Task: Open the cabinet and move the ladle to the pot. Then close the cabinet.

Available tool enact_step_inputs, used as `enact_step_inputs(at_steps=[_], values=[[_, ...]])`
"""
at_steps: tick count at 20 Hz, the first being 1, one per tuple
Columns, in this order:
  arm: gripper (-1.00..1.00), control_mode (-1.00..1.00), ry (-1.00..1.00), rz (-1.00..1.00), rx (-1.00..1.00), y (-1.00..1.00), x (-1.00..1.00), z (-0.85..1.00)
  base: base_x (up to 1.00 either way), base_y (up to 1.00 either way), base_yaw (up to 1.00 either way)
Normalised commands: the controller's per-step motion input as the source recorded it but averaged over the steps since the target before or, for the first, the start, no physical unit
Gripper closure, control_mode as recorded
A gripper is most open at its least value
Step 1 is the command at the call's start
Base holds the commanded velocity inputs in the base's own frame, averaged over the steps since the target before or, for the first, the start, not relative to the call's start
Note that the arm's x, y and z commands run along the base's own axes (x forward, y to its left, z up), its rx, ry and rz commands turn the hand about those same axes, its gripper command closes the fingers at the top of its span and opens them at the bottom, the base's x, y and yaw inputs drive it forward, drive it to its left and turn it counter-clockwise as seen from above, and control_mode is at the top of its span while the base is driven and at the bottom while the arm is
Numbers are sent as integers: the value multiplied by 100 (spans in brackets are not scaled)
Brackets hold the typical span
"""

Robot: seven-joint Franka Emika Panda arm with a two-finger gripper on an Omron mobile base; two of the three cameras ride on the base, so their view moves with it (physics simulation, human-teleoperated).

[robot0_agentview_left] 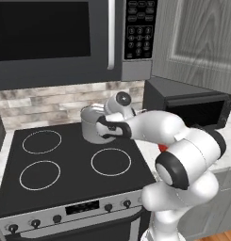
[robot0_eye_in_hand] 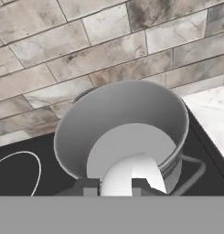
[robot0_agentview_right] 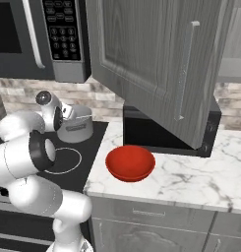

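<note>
Item, from my remote station: grey-silver cylindrical metal pot point(robot0_eye_in_hand: 120, 132) on black stovetop point(robot0_agentview_left: 65, 160), far right burner. My gripper point(robot0_eye_in_hand: 113, 186) above its rim, clasping silvery ladle bowl point(robot0_eye_in_hand: 131, 176). Grey wood-grain cabinet door point(robot0_agentview_right: 156, 64) stands open.

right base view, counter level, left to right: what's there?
Robot arm → pot on the stove → red bowl on the marble counter → black appliance under the open cabinet door.

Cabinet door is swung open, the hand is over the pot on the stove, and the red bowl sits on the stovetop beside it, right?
Not quite. The red bowl sits on the marble counter, right of the stove, as the right base view shows. The cabinet door is open, and the gripper is over the pot.
</note>
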Motion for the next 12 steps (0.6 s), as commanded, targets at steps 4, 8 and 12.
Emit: enact_step_inputs(at_steps=[4, 8, 12], values=[[100, -100, 0, 2, -1, 4, 30, -8, 0, 0, 0], [100, -100, 0, 1, 0, 0, 36, 0, 0, 0, 0], [100, -100, 0, 1, -1, 3, 28, -1, 0, 0, 0]])
